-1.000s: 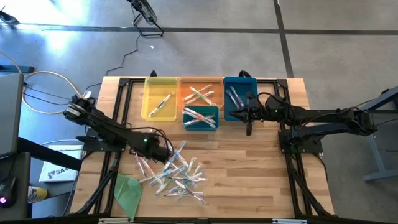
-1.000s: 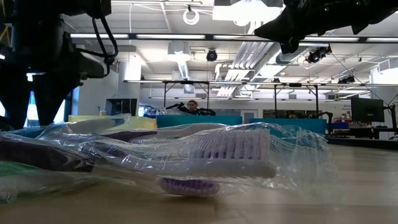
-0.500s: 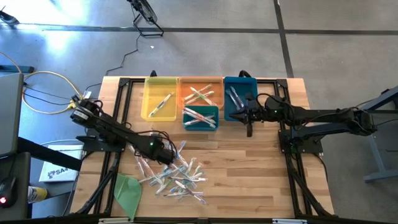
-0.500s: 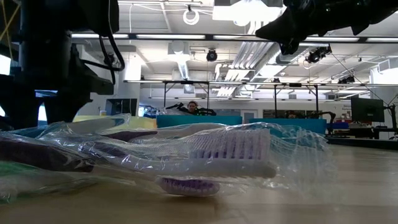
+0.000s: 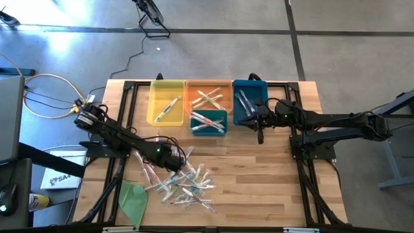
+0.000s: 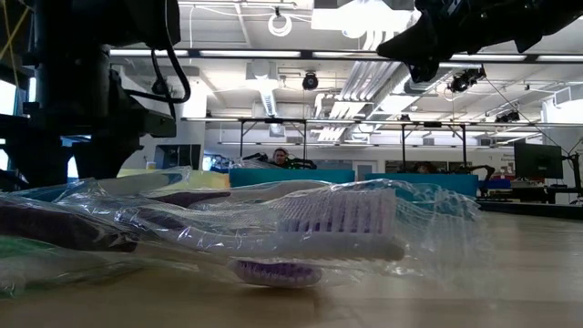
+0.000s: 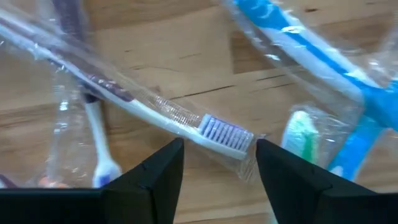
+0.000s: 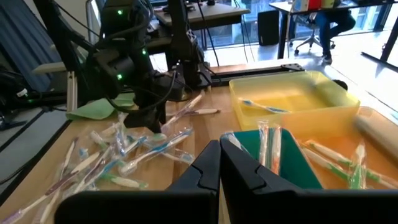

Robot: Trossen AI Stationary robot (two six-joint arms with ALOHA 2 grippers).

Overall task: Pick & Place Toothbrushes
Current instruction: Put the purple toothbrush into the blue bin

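A loose pile of clear-wrapped toothbrushes (image 5: pixel 181 181) lies on the wooden table, left of centre. My left gripper (image 5: pixel 171 158) points down over the pile's far left part, open. In the left wrist view its fingers (image 7: pixel 217 168) stand on either side of the purple-bristled head of one wrapped toothbrush (image 7: pixel 221 134), which lies flat on the wood. A blue-handled toothbrush (image 7: pixel 311 56) lies beside it. My right gripper (image 5: pixel 260 134) hangs shut above the table in front of the blue bin (image 5: pixel 249 100), holding nothing; its shut fingers (image 8: pixel 219 171) show in the right wrist view.
Yellow (image 5: pixel 167 102), orange (image 5: pixel 208 96) and blue bins stand in a row at the table's far edge, with the teal one in front of the orange, each with toothbrushes inside. A flat green sheet (image 5: pixel 132 197) lies at the near left corner. Bare wood spreads right of the pile.
My left gripper has come down and a little toward the table's right, onto the far left part of the toothbrush pile. The toothbrushes have stayed where they lay.
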